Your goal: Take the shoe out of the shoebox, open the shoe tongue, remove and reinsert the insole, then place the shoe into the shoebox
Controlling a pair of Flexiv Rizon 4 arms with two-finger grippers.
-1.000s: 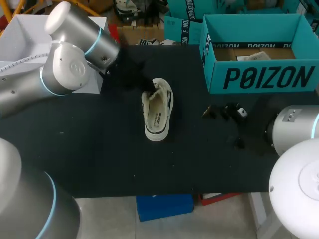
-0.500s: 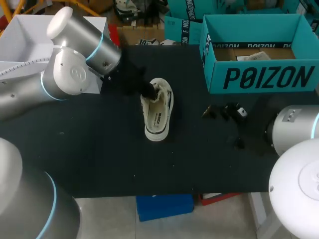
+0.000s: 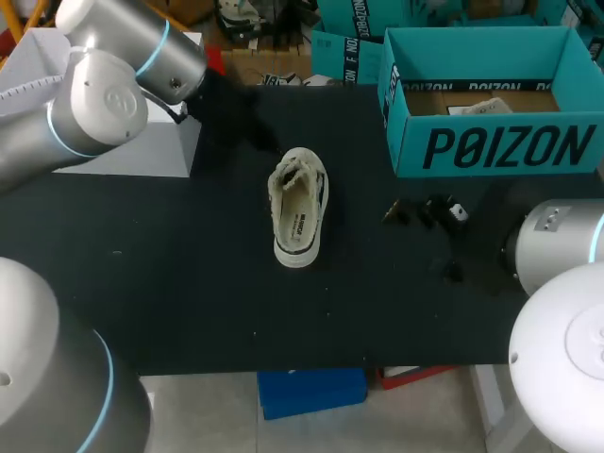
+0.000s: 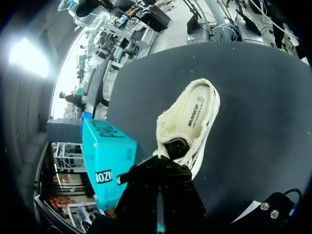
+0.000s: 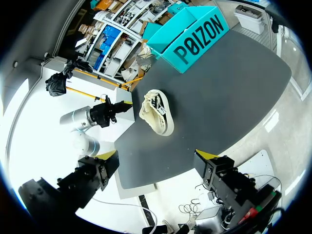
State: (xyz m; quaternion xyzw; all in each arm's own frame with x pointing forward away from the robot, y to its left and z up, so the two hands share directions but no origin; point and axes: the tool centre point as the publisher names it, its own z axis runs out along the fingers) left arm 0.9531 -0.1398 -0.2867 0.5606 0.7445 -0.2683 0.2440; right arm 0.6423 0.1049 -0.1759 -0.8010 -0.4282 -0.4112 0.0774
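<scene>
**Q:** Jaws first: how do they stand?

**A:** The left gripper (image 4: pixel 158 168) has its 2 fingers drawn together on nothing. The right gripper (image 5: pixel 157 161) has its 2 yellow tips wide apart, also empty.

**Q:** What has just changed?

**A:** 1 second ago the left gripper was dug into the shoe (image 3: pixel 300 208). Now it has lifted clear, farther from the shoebox (image 3: pixel 406 151) than the shoe is. The shoe has not shifted. It sits sole down on the table (image 3: pixel 189 283), outside the shoebox and near its front wall, with the insole (image 3: pixel 300 225) showing.

**Q:** Meaning?

**A:** I judge the tongue step unfinished. Working the tongue again with shut fingers looks next.

**Q:** Any writing?

**A:** There is large dark lettering across the shoebox's front wall and a small printed mark on the insole. I leave both unread.
</scene>
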